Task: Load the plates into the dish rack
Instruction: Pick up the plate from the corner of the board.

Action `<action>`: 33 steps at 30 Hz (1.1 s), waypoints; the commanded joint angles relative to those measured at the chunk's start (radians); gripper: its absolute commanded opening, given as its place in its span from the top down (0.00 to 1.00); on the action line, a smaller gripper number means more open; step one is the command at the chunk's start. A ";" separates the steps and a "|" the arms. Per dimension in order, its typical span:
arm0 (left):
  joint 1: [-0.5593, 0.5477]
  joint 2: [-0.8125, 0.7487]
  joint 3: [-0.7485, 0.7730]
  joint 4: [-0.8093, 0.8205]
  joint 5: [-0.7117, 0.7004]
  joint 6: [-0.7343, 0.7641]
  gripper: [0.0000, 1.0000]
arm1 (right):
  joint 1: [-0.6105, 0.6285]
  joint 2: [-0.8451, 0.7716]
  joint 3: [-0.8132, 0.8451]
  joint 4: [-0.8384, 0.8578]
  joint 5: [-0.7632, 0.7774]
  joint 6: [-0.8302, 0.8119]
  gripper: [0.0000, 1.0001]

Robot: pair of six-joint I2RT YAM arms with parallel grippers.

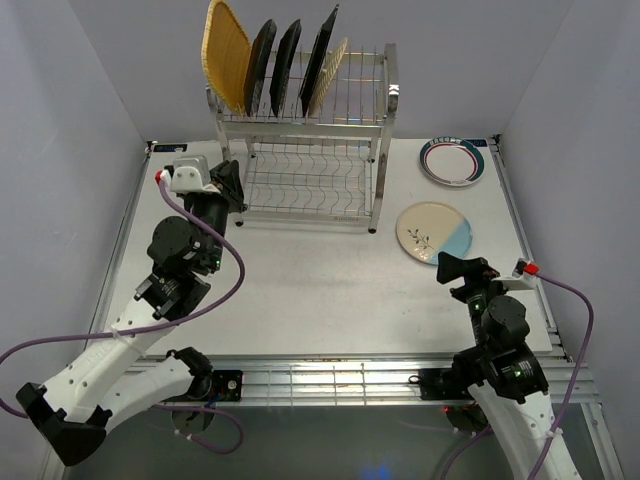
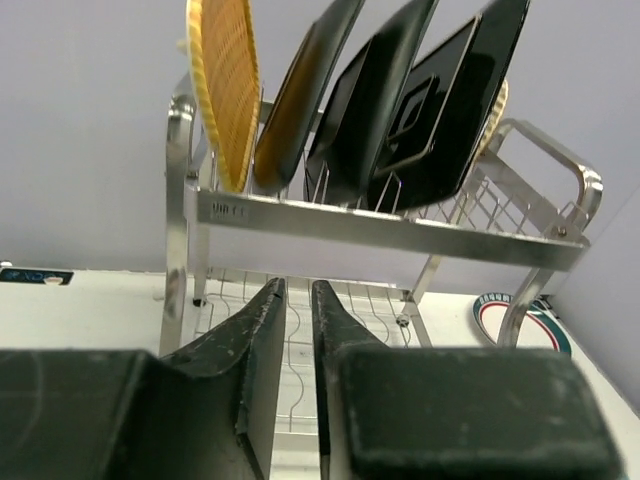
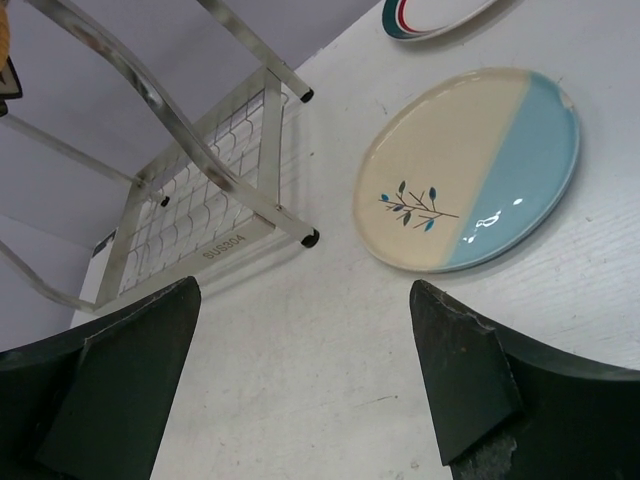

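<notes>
The dish rack (image 1: 310, 150) stands at the back of the table, and its upper tier holds several plates on edge: a woven orange one (image 1: 225, 55) at the left, then dark square ones (image 1: 290, 60). Two round plates lie flat on the table, the teal-rimmed white one (image 1: 453, 160) and the cream-blue one (image 1: 437, 232). My left gripper (image 1: 232, 185) hovers at the rack's left end, its jaws a narrow slit apart with nothing between them (image 2: 298, 290). My right gripper (image 1: 462, 268) is wide open and empty (image 3: 305, 300), just short of the cream-blue plate (image 3: 470, 170).
The rack's lower shelf (image 2: 290, 340) carries no plates. Its front right foot (image 3: 311, 238) stands close to the cream-blue plate. Purple cables (image 1: 225, 260) loop beside both arms. The table's right edge (image 1: 525, 240) runs near the two round plates.
</notes>
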 commanded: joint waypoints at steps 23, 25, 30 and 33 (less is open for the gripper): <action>0.000 -0.075 -0.528 0.553 0.101 0.012 0.13 | -0.003 0.324 -0.174 0.064 0.227 0.668 0.10; 0.000 -0.064 -0.532 0.555 0.113 0.012 0.10 | -0.003 0.348 -0.173 0.078 0.219 0.673 0.08; 0.000 -0.044 -0.534 0.555 0.130 0.012 0.07 | -0.002 0.446 -0.162 0.145 0.160 0.667 0.07; 0.000 -0.043 -0.534 0.555 0.127 0.012 0.07 | -0.003 0.489 -0.148 0.156 0.164 0.699 0.09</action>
